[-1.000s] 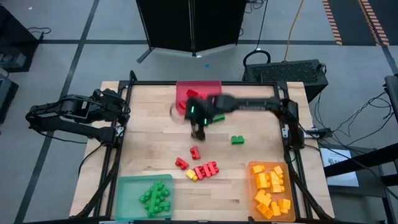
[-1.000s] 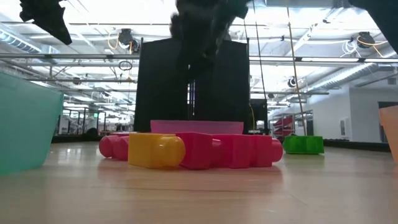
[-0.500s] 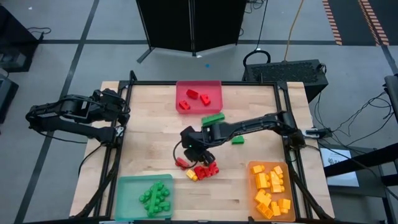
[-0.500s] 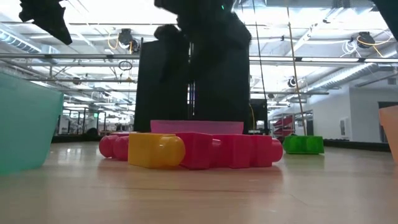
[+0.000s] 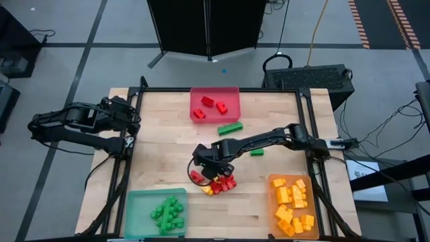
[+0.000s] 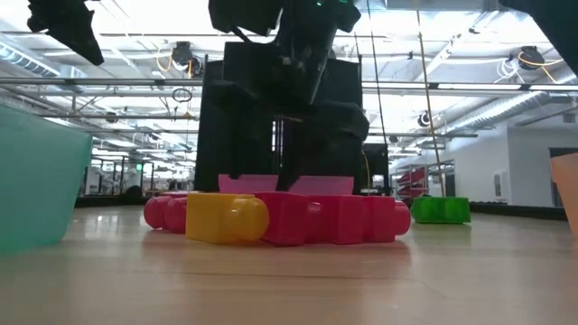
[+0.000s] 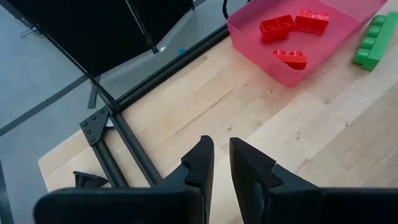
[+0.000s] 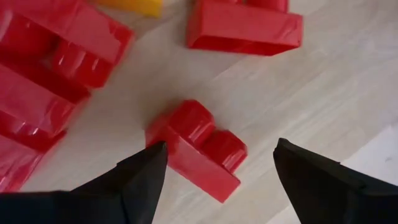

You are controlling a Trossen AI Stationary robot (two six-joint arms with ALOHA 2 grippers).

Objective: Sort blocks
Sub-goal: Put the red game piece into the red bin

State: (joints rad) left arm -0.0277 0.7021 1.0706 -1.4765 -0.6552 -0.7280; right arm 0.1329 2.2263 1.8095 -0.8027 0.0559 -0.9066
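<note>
Loose blocks lie mid-table: a cluster of red bricks (image 5: 222, 183) with a yellow one (image 5: 207, 190), and a red one (image 5: 195, 176) beside them. My right gripper (image 5: 209, 163) hangs low over them, pointing steeply down. It is open, and its fingers stand on either side of a small two-stud red brick (image 8: 196, 146) that lies flat on the wood. The low view shows it dark above the red bricks (image 6: 334, 219). My left gripper (image 7: 222, 155) waits at the table's left edge with a narrow gap between its fingers and nothing in it.
The red tray (image 5: 232, 91) at the far edge holds three red bricks. The green tray (image 5: 138, 202) at the near left and the orange tray (image 5: 274, 181) at the near right hold several bricks each. A long green brick (image 5: 230, 128) and a small green one (image 5: 256, 152) lie loose.
My right gripper has come from beside the red tray toward the table's near edge and down, rolling about its own axis on the way. It now stands low over the loose red bricks. The bricks have not moved.
</note>
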